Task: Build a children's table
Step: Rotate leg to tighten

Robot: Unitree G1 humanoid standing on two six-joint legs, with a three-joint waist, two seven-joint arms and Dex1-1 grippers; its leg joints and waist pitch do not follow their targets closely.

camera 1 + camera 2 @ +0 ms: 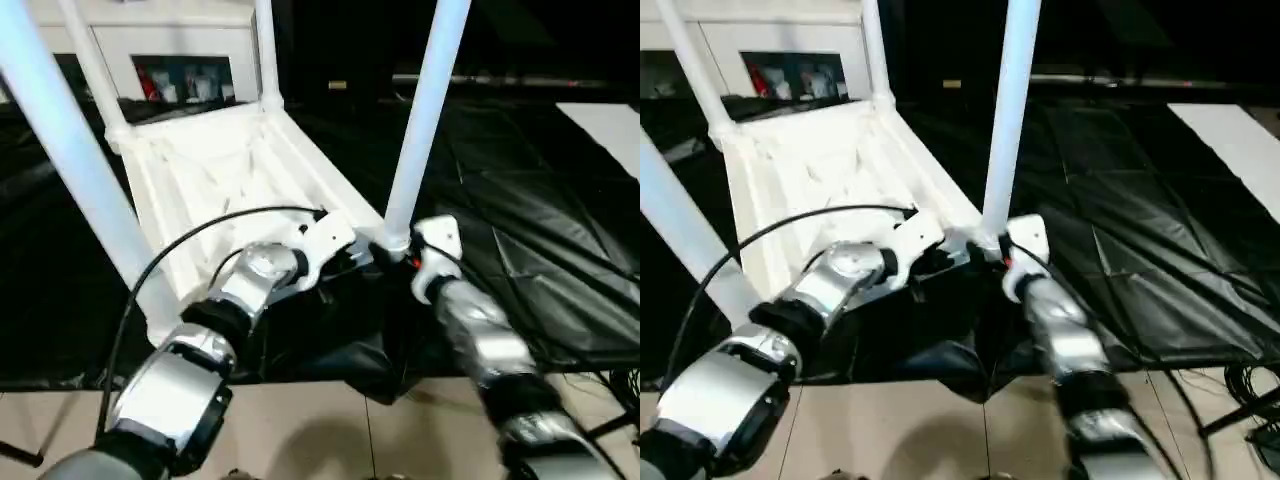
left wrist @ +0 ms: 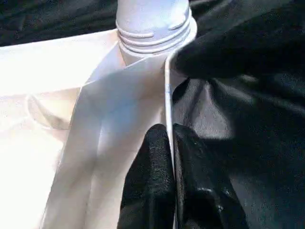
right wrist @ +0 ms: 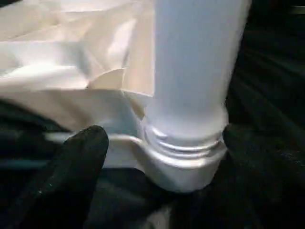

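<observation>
The children's table lies upside down on a black sheet, its white ribbed underside facing up. Legs stand in the sockets: two far ones, a near left one and a near right one. My left gripper is shut on the thin rim of the top, just beside the near right socket. My right gripper is open around the threaded base of the near right leg. One finger stands clear of the socket and the other sits close on the far side.
A white glass-door cabinet stands behind the table. The black sheet spreads right, with a white panel at its far corner. Beige floor lies under my forearms, and cables lie at the right edge.
</observation>
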